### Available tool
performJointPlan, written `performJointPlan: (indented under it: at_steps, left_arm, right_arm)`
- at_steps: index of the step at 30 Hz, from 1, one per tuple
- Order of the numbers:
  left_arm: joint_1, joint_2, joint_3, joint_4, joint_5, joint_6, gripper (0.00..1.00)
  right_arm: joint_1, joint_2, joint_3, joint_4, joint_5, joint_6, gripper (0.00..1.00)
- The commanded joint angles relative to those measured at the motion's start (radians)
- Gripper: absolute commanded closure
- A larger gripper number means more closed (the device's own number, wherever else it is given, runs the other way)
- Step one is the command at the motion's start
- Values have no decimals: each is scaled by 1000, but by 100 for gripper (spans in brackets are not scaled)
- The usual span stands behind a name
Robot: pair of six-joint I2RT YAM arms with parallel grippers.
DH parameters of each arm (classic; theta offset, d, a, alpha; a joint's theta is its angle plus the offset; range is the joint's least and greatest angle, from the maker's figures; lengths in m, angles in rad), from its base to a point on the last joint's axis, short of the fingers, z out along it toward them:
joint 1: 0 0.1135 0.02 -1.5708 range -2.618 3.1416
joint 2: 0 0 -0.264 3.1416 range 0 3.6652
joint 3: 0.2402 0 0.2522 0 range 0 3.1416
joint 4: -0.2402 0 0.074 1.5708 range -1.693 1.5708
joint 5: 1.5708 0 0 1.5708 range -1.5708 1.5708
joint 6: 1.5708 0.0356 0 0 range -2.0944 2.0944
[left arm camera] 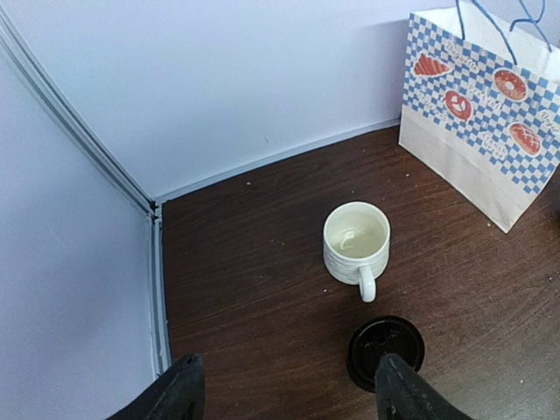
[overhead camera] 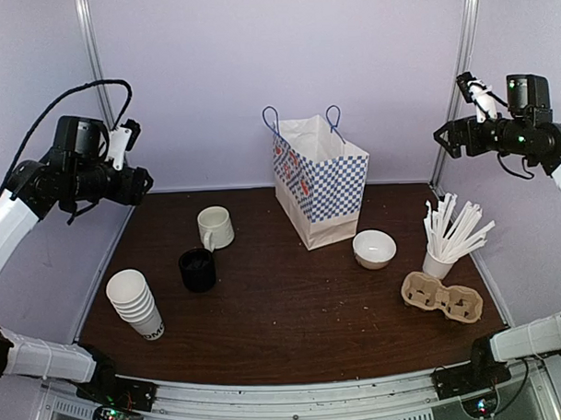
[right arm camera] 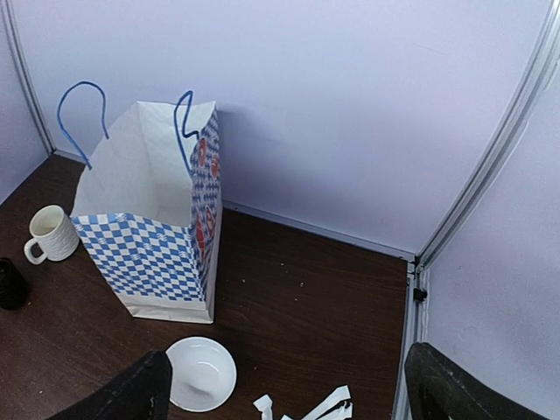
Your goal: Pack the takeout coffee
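Both stand spread and empty: your left gripper point(left arm camera: 289, 389) left of the bag point(overhead camera: 326, 185), your right gripper point(right arm camera: 293, 385) right, cups point(overhead camera: 134, 303) also left.

light: bright, even | shadows: soft, faint | focus: sharp | edges: straight rails bow outward

Left wrist cam: the blue-and-white checkered paper bag point(left arm camera: 477, 131) runs off the top and right edges. The round black plastic lid point(left arm camera: 372, 337) is partly behind one finger point(left arm camera: 398, 394) of the left gripper point(left arm camera: 287, 372), and that finger is cut off at the bottom edge. Right wrist cam: that same lid only peeks in at the left edge, and the white paper-wrapped straws point(right arm camera: 341, 395) get chopped by the bottom. From above, the black lettering on the stack of white paper cups point(overhead camera: 134, 303) is too tiny to read.
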Motion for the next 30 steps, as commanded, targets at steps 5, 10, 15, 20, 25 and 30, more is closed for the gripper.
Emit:
performJointPlan:
  at_steps: [5, 10, 15, 20, 25, 30]
  left_arm:
    - [26, 53, 135, -99, 174, -48, 39]
    - [31, 88, 182, -197, 214, -88, 45]
    - [26, 134, 225, -328, 260, -109, 47]
    - [-16, 182, 270, -473, 269, -124, 49]
    - [-96, 191, 274, -608, 236, -188, 49]
    - [-192, 186, 256, -761, 252, -291, 54]
  right_arm:
    - [9, 28, 67, -89, -325, -127, 2]
    - [172, 80, 102, -184, -305, -275, 7]
    - [398, 156, 107, -301, -260, -440, 11]
    - [637, 243, 57, -379, -245, -548, 19]
    - [790, 305, -11, -383, -218, -583, 24]
    - [830, 357, -61, -352, -250, -577, 30]
